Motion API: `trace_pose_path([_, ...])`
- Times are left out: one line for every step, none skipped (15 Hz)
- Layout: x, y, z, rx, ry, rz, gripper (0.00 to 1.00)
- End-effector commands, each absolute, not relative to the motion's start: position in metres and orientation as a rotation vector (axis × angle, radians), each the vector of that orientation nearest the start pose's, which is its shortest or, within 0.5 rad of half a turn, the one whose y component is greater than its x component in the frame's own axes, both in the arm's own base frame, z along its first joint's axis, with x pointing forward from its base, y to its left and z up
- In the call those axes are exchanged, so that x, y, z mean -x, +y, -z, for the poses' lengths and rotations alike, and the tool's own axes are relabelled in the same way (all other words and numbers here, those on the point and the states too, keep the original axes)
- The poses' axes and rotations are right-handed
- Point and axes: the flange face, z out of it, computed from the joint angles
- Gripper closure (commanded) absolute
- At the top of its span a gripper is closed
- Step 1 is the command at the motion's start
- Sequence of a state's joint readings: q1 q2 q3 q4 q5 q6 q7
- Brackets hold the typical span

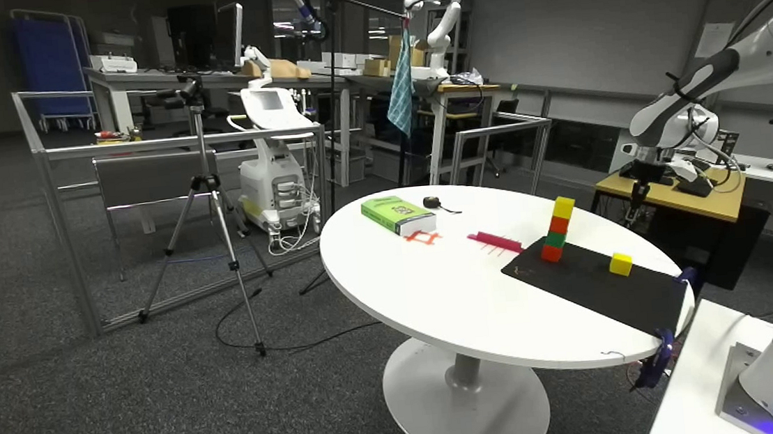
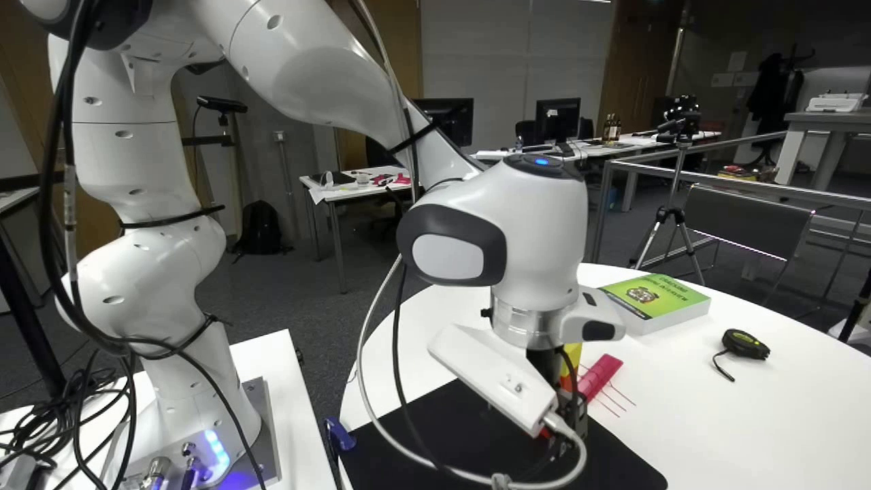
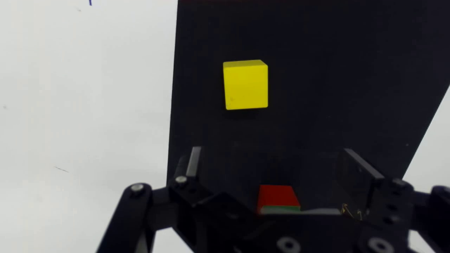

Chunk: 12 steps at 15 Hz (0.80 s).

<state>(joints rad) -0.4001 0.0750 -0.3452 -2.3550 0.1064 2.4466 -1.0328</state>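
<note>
Plainly the claw (image 3: 278, 160) is spread wide over a black mat (image 3: 334, 95). Across the wrist view from the left comes one finger (image 3: 193, 162); then a loose yellow block (image 3: 246, 87), sitting on the mat ahead of the fingertips, toward that finger's side and apart from it; then a red and a green face of a stack of blocks (image 3: 278, 195), seen low between the fingers and partly hidden by the claw's body; last, the other finger.

From the left on the round white table (image 1: 421, 291), in an exterior view, lie a thick green book (image 1: 393, 215), a small black tape measure (image 1: 431, 202) just beside it, and a pink strip (image 1: 496, 242) near the mat's edge. Next the stack of blocks stands on the mat, counting upward red, green, red, yellow. Farther right, apart from the stack, is the loose yellow block, with the claw showing above it and slightly to its right, clear of both. Rightmost is the white arm (image 1: 768, 58).
</note>
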Motion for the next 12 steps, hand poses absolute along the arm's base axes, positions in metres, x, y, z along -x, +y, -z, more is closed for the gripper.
trace_pose_path([-0.361,-0.350,-0.279,3.055,-0.290,0.142,0.00])
trace_pose_path([-0.365,-0.349,-0.274,3.011,-0.242,0.096,0.00])
trace_pose_path([-0.364,-0.345,-0.280,3.051,-0.269,0.100,0.00])
trace_pose_path([-0.363,-0.345,-0.274,3.036,-0.254,0.086,0.00])
trace_pose_path([-0.363,-0.344,-0.270,3.030,-0.248,0.077,0.00])
trace_pose_path([-0.363,-0.344,-0.268,3.028,-0.246,0.072,0.00])
trace_pose_path([-0.364,-0.345,-0.268,3.028,-0.246,0.071,0.00])
trace_pose_path([-0.364,-0.345,-0.268,3.028,-0.246,0.071,0.00])
trace_pose_path([-0.365,-0.344,-0.265,3.044,-0.258,0.081,0.00])
trace_pose_path([-0.366,-0.343,-0.259,3.064,-0.275,0.079,0.00])
trace_pose_path([-0.367,-0.343,-0.254,3.082,-0.286,0.079,0.00])
trace_pose_path([-0.368,-0.343,-0.249,3.100,-0.289,0.081,0.00])
